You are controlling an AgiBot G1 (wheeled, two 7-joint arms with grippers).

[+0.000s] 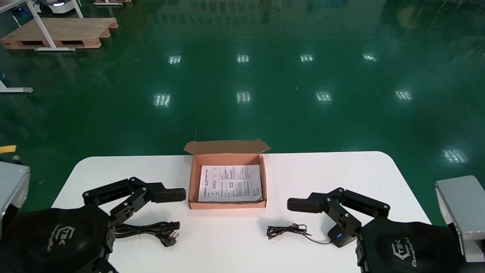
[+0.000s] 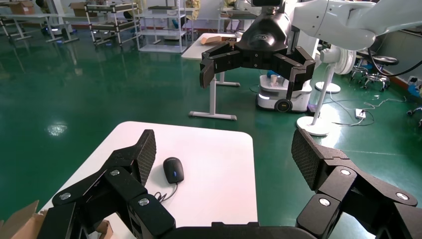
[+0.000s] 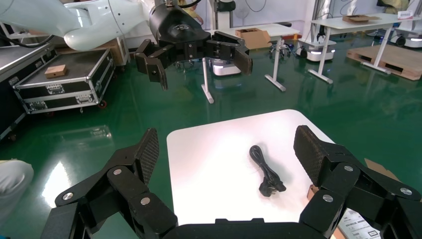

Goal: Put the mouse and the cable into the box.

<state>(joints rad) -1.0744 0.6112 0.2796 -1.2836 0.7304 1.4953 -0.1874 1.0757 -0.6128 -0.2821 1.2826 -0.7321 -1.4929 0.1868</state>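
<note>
**Both hands open over the tabletop; mouse and cable outside the box**

You saw a white tabletop (image 1: 322, 170) with an open cardboard box (image 1: 227, 205) in the middle, close to the far edge. Its lid flap (image 1: 226, 146) was folded back on the far side. A printed sheet (image 1: 230, 183) lay flat inside the box.

The left hand (image 2: 224, 149) hung over the left part of the tabletop, its fingers spread wide and holding nothing. Just under it lay the cable (image 1: 147, 229), black and folded into a long bundle. The bundle's long axis ran left to right across the tabletop. Its plug (image 1: 169, 238) was at the end nearer the middle, short of the box's near left corner.

The right hand (image 3: 226, 144) hung over the right part of the tabletop, also spread wide and holding nothing. The mouse (image 1: 338, 236) lay on the tabletop beneath it, black, and partly hidden by that hand's finger in the head view. Its long axis ran roughly left to right, with the cord end pointing towards your left. The thin cord (image 1: 286, 230) led from there to a loose tangle in front of the box's near right corner, apart from the box.
</note>
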